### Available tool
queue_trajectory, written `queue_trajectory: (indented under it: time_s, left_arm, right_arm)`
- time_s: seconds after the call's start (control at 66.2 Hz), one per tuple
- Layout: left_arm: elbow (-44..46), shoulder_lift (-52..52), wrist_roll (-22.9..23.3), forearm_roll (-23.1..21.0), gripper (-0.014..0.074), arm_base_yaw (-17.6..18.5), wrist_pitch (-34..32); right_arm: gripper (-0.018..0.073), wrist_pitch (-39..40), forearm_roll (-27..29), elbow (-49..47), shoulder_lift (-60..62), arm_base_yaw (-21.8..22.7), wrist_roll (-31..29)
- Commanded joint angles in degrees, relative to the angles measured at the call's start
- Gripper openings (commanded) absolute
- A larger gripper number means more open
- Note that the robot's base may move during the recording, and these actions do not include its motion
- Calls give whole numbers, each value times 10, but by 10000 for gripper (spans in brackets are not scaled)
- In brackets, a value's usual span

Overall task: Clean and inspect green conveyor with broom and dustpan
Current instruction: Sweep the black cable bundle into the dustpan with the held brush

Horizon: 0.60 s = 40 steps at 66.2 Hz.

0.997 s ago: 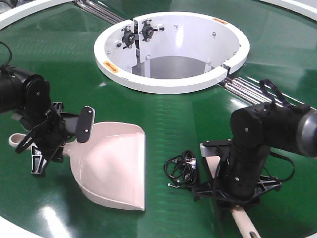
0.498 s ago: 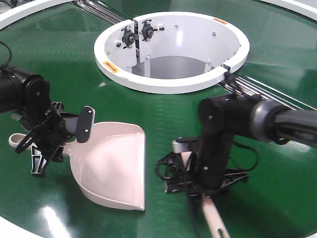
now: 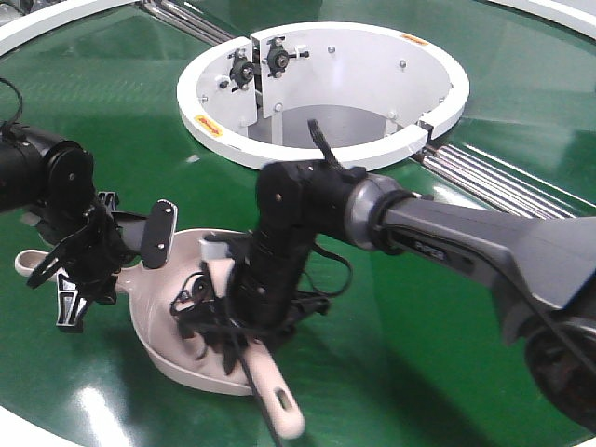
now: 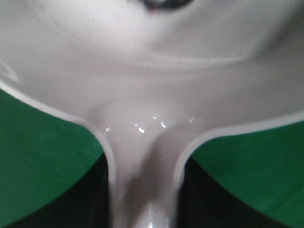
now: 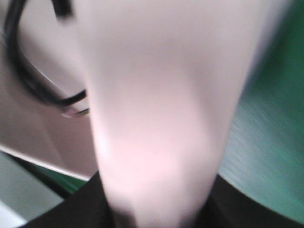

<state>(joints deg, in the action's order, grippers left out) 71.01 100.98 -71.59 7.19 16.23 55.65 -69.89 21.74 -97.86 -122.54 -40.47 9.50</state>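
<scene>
Left claw [image 3: 116, 265]: closed on the dustpan's handle; in the left wrist view, dark jaws press both sides of the pale stem.
Dustpan [image 3: 154, 326]: lying on the belt at front left with its handle pointing left. Its scoop is largely covered by the right arm.
Black cable [image 3: 191, 298]: a loose tangle inside the scoop, just left of the broom.
Right claw [image 3: 237, 321]: clamped on the broom, low over the scoop.
Broom [image 3: 275, 396]: tilted, with the slotted handle sticking out past the pan's front lip towards the camera. The head is up by the pan's back wall. The right wrist view is blurred, so bristle contact probably cannot be judged.
Green conveyor [image 3: 400, 307]: glossy belt beneath everything.
White hub [image 3: 326, 154]: behind the arms, centre.
Silver rollers [image 3: 484, 177]: right of the hub.
</scene>
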Motion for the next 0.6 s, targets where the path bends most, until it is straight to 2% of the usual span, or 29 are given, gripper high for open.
queue_trajectory:
  time_s: [0.0,0.196,0.347,0.589]
  left_arm:
    - [16,-25,8,-3,-7,1,-10]
    - [16,-25,8,-3,-7,1,-10]
    - [16,-25,8,-3,-7,1,-10]
    - [16,-25,8,-3,-7,1,-10]
  right_arm:
    - [-5,-38,27,-62,18,-4,-6]
    - [-5,-35,-18,-97,23,-3,6]
    - [-5,-32,-75,-95,42,3,14]
    - [-5,-38,-110,-64,109,58,-9]
